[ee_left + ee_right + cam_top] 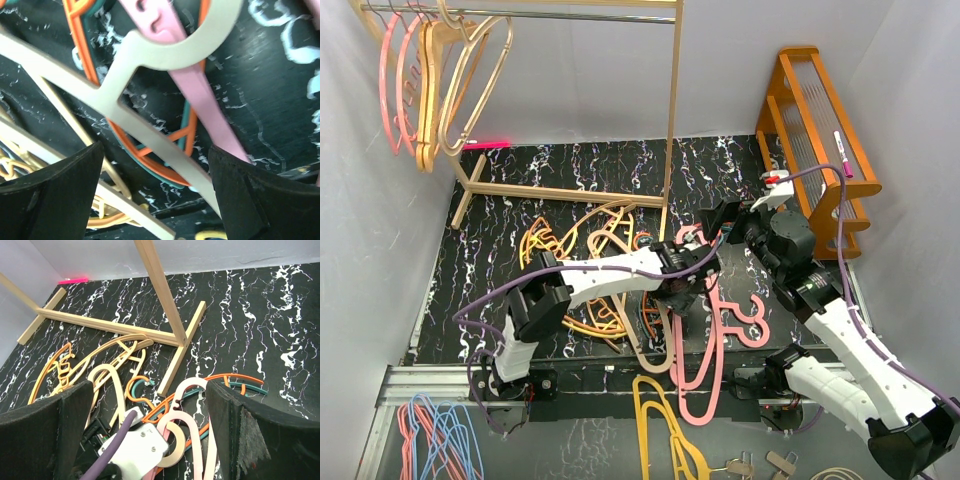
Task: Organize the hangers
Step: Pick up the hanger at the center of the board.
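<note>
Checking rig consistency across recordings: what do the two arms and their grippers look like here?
The left arm and right arm have white shells and black joints, each with a purple cable running along it. The fingers are broad, black and matte; one right finger has a frayed edge.

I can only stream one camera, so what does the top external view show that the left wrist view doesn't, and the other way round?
Only the top external view shows the wooden garment rack with hung hangers, the orange rack and a mustard-yellow hanger off the mat. Only the left wrist view shows the left pincer, jaws open, straddling a pale tan hanger, with a pink hanger crossing beneath its hook. Both show the pile of hangers on the black marbled mat.
</note>
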You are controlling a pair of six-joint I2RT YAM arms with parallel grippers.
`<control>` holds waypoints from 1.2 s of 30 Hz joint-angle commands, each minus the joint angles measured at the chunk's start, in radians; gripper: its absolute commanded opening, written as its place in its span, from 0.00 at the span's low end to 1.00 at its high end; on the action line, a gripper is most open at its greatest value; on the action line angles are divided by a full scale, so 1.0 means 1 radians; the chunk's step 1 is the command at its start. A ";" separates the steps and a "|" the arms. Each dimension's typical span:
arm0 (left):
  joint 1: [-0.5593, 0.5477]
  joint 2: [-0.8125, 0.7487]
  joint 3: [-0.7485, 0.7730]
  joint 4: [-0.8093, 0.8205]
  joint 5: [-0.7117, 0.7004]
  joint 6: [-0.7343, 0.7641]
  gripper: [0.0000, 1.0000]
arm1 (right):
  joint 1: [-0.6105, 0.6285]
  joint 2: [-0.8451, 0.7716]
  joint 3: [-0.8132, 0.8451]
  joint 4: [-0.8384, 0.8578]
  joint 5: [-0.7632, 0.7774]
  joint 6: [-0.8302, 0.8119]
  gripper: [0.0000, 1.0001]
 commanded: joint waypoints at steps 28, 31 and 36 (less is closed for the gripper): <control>0.065 -0.162 -0.251 0.112 0.173 0.071 0.00 | -0.003 -0.044 -0.034 0.062 -0.018 -0.031 0.99; 0.076 -0.186 -0.216 0.086 0.164 0.094 0.00 | -0.002 -0.043 -0.035 0.063 -0.020 -0.034 0.99; 0.131 -0.264 -0.147 0.021 0.172 0.131 0.00 | -0.003 -0.041 -0.045 0.073 -0.032 -0.036 0.99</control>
